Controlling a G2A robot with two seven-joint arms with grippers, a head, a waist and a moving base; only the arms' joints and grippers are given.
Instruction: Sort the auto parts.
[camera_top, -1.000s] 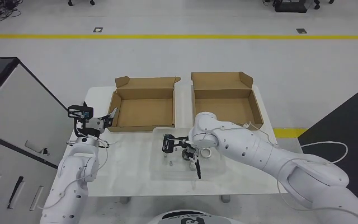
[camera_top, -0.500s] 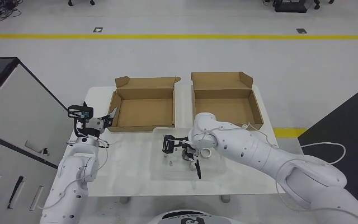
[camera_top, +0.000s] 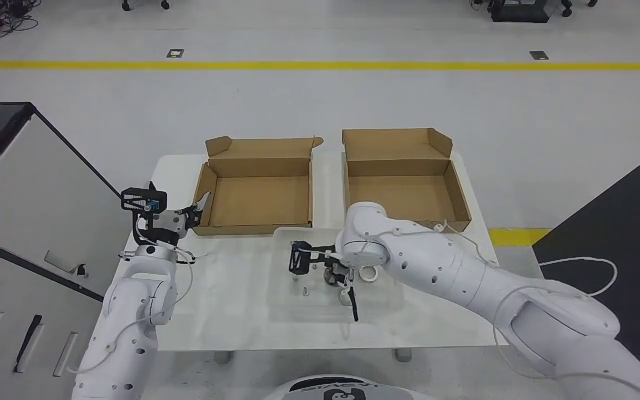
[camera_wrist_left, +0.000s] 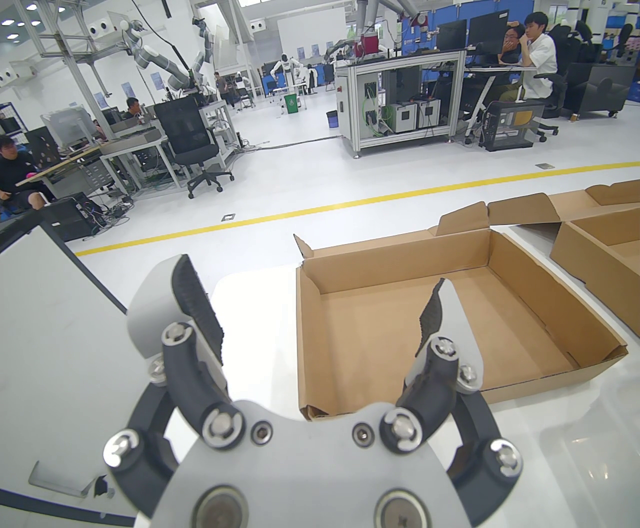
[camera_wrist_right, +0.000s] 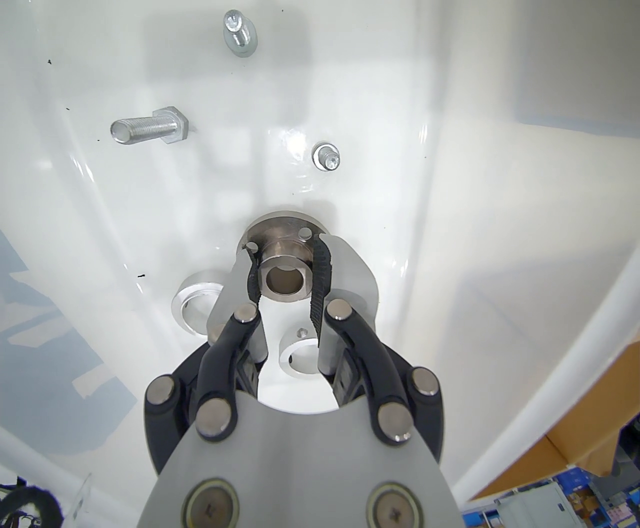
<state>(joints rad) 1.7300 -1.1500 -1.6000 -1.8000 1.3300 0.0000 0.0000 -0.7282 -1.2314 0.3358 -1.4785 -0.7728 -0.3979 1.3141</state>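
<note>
Flanged bushing (camera_wrist_right: 280, 231) stands upright in the white tray (camera_wrist_right: 475, 225) at the table's (camera_top: 240, 300) near side, right gripper (camera_wrist_right: 286, 260) fingers clamped on its hub, best lifted straight up, clear of the ring (camera_wrist_right: 192, 305) beside it; left gripper (camera_wrist_left: 315, 295) fingers spread.

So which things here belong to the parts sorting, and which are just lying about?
Job: bushing in the right claw; long bolt; short bolt; small bolt; ring; collar; tray; left box; right box.
Lying about: grey panel at the robot's left; office chair and desks in the room behind.
</note>
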